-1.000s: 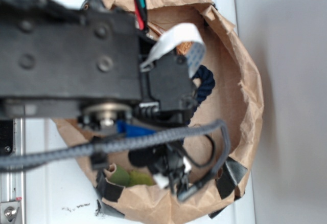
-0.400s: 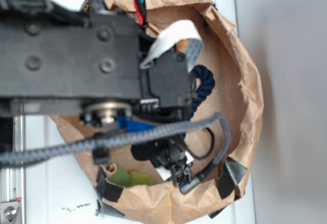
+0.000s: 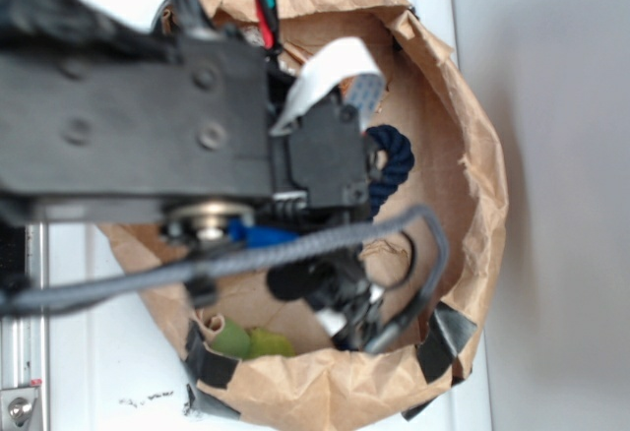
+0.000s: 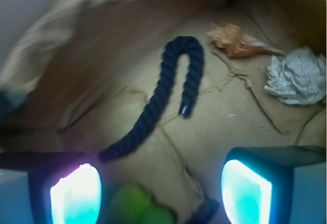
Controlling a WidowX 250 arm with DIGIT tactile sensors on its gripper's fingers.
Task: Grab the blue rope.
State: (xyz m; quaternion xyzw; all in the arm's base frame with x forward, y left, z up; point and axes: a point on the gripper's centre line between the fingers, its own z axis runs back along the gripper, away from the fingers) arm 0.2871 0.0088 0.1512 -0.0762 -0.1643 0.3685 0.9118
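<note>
Gripper (image 4: 161, 193) spread wide, empty, above the blue rope (image 4: 163, 93). Risk: descending off-centre, pinching bag (image 4: 61, 60) paper instead.

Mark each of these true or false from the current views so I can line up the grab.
1. The blue rope lies bent like a hook on brown paper. True.
2. The fingers are shut on the rope. False: they are spread apart, with the rope lying free ahead of them.
3. An orange seashell sits beside the rope's bend. True.
4. The crumpled white paper lies on top of the rope. False: it is apart, past the seashell.
5. A green object shows between the fingers. True.
</note>
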